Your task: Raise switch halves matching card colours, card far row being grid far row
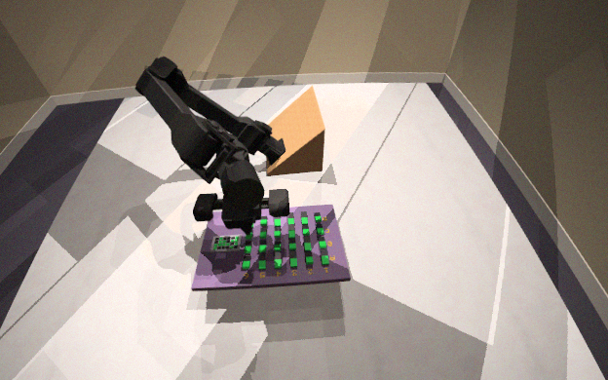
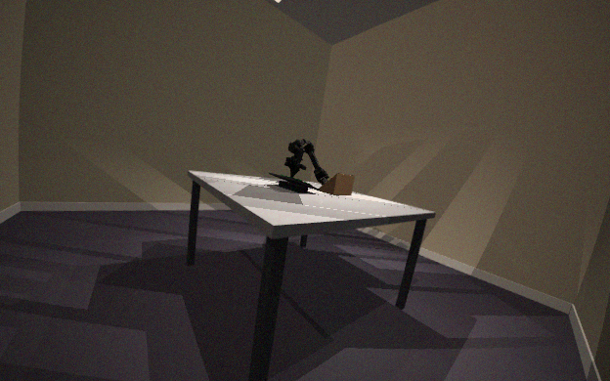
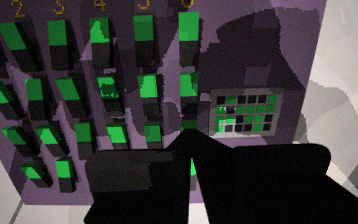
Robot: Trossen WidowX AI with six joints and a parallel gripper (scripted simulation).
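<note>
The purple panel (image 1: 205, 279) (image 3: 306, 60) carries several rows of rocker switches with green far halves and dark grey near halves. The small card (image 1: 226, 243) (image 3: 245, 114) sits beside column 6 and shows a mix of green and dark squares. My gripper (image 1: 249, 232) (image 2: 292, 176) (image 3: 189, 134) is shut and empty, pointing down at column 6. In the wrist view its tip overlaps the near part of the third-row switch (image 3: 189, 124) of that column; whether it touches is unclear. The fingers hide much of the nearest row. A green part of its column-6 switch (image 3: 193, 167) shows between them.
An orange wedge-shaped block (image 1: 297, 122) (image 2: 344, 185) stands on the white table (image 1: 414, 234) (image 2: 264, 211), beside the arm and beyond the panel in the top view. Shadows of the arm fall across the panel and card area.
</note>
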